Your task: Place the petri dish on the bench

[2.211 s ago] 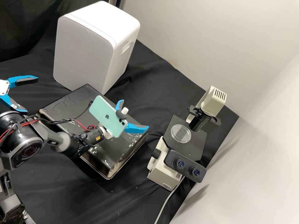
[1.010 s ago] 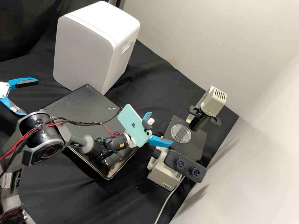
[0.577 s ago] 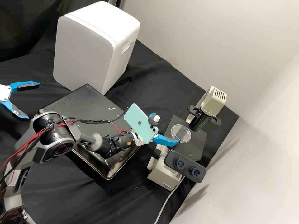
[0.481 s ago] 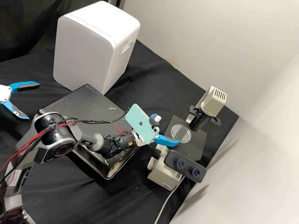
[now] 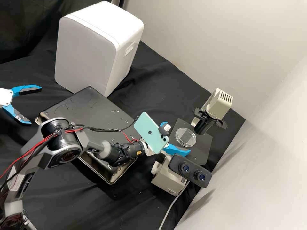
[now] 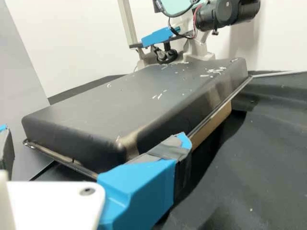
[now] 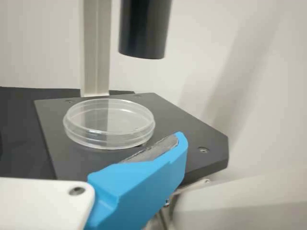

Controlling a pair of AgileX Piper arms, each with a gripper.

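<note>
**A:** Where did things stand?

**B:** The clear round plastic petri dish [image 5: 186,137] sat on the flat black microscope stage [image 5: 204,145], not on the cloth-covered black bench [image 5: 153,80]. The right gripper [image 5: 176,138] hung just beside it, jaws spread, holding nothing. The left gripper [image 5: 34,104] was also spread and empty, well apart from it.

**A:** What could have gone wrong?

**B:** The dish looked shallow and slick. A finger coming in low might have shoved it across the stage or off its edge, and a hard pinch might have popped it out. The black cylinder [image 5: 202,126] above it left little room for lifting.

**A:** Anything unclear?

**B:** Only 1 blue finger [image 7: 144,177] showed in the right wrist view. The mint phone [image 5: 151,132] covered part of that gripper in the high view. I could not tell whether the dish had a lid or held anything.
</note>
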